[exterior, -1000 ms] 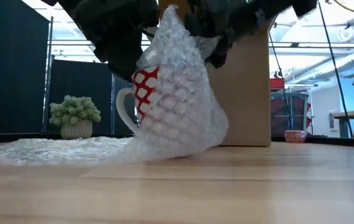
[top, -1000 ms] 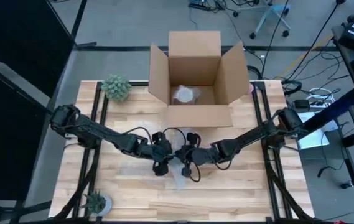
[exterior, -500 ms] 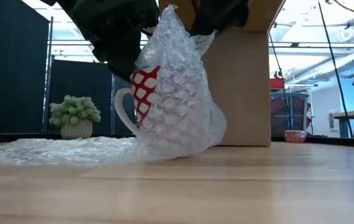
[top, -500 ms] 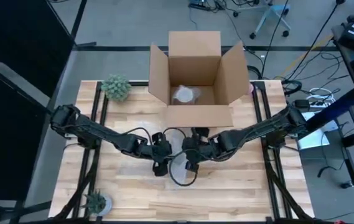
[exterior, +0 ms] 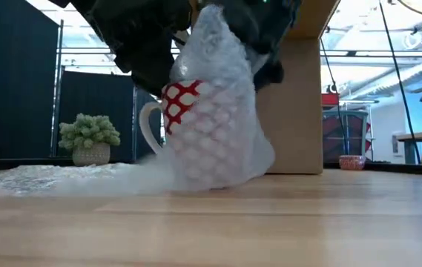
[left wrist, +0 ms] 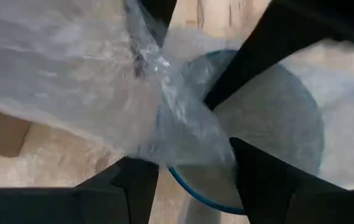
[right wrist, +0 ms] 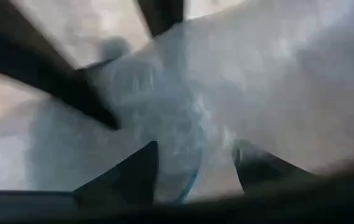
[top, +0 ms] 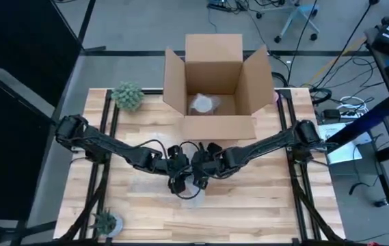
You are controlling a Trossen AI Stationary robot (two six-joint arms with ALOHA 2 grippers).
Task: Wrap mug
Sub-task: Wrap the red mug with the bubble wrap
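Observation:
A mug (exterior: 188,122) with a red-and-white pattern and a white handle (exterior: 147,126) stands on the table under a sheet of bubble wrap (exterior: 225,81). In the left wrist view its blue rim (left wrist: 195,193) shows through the wrap. Both grippers stand close together over the mug's mouth, my left gripper (top: 178,181) on its left side and my right gripper (top: 199,172) on its right. Each is partly open at the wrap. The wrap's loose end (exterior: 62,178) trails on the table toward the left. My left gripper has a bunched fold of the bubble wrap (left wrist: 186,134) between its two fingers, from above, over the mug's mouth. The wrap runs down over the mug's sides. My right gripper has a gathered fold of the wrap (right wrist: 189,137) between its fingers, also from above, beside the left gripper.
An open cardboard box (top: 211,82) stands at the table's far edge with a wrapped thing (top: 203,104) inside. A potted plant (top: 127,96) is at the far left and a smaller one (top: 105,220) at the near left corner.
My right gripper has gone toward the table's left and far edge, drawing the wrap up over the mug's mouth next to my left gripper. The mug still stands upright, and the wrap sits around it much as before.

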